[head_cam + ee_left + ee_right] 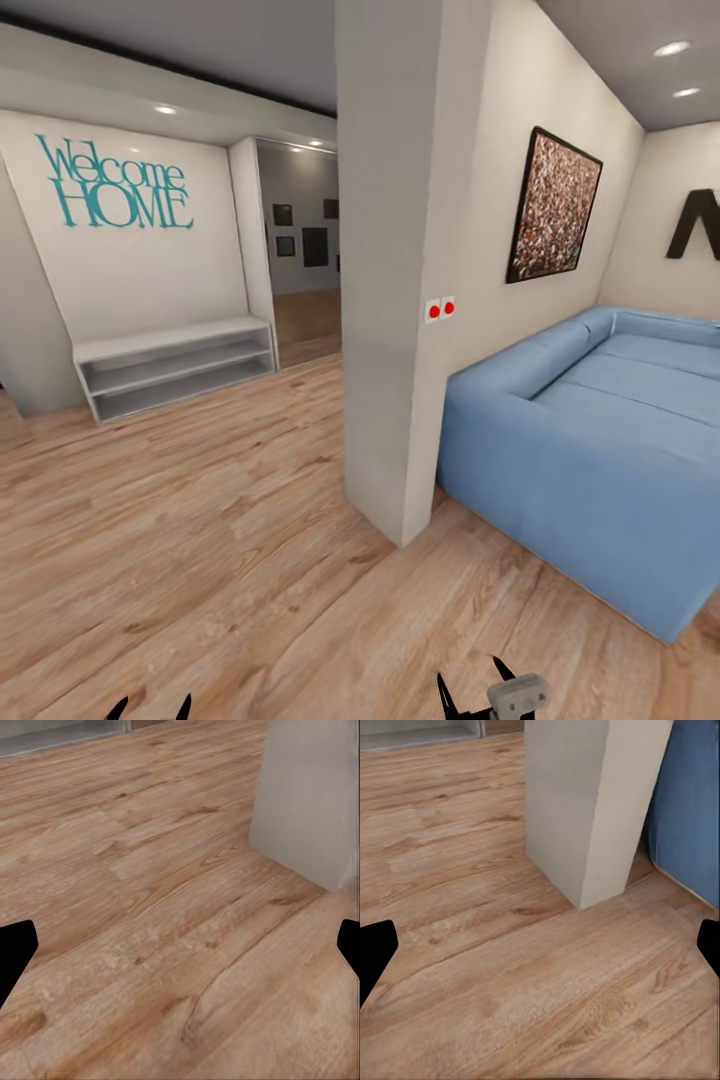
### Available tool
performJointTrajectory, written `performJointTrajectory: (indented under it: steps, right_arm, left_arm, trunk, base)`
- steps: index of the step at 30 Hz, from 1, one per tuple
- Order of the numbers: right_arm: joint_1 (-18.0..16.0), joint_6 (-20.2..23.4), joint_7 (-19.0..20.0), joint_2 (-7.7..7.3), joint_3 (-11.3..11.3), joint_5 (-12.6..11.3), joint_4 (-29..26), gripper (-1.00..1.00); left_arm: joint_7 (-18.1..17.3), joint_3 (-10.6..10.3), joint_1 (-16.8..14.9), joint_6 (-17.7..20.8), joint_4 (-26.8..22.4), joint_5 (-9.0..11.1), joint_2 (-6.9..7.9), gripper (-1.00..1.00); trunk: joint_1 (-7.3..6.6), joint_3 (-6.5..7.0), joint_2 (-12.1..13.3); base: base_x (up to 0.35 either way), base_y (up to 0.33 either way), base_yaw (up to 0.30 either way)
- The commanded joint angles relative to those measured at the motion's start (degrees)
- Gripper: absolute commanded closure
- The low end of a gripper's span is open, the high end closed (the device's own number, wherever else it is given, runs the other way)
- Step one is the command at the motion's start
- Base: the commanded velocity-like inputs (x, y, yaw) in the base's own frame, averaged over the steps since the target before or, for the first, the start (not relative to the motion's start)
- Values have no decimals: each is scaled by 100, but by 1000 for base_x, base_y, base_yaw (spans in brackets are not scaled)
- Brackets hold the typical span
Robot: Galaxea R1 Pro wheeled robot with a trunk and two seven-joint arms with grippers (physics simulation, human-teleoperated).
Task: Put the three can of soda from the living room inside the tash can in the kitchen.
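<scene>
Living room's blue sofa [590, 440], cut off beside white pillar [400, 300].

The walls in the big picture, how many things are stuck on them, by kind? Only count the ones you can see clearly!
Framed speckled picture: 1
Welcome HOME teal sign: 1
Red round buttons on the pillar: 2
Black letter shape, cut off at the edge: 1
Dark frames in the far hallway: about 4, too small to be sure
Total: 5 clear, plus about 4 far frames
</scene>
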Motion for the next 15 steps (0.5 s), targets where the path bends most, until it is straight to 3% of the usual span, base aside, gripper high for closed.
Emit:
performJointTrajectory:
  steps: [1,15]
  right_arm:
    - [0,0,0,0,0,0,0,-100]
    - [0,0,-5,-1,2,-1,2,-100]
  left_arm:
    - [0,0,0,0,0,0,0,-100]
    - [0,0,0,-2,0,0,0,-100]
  trunk:
    - [0,2,0]
    - [0,31,0]
  base:
    - [0,0,-253]
    - [0,0,-253]
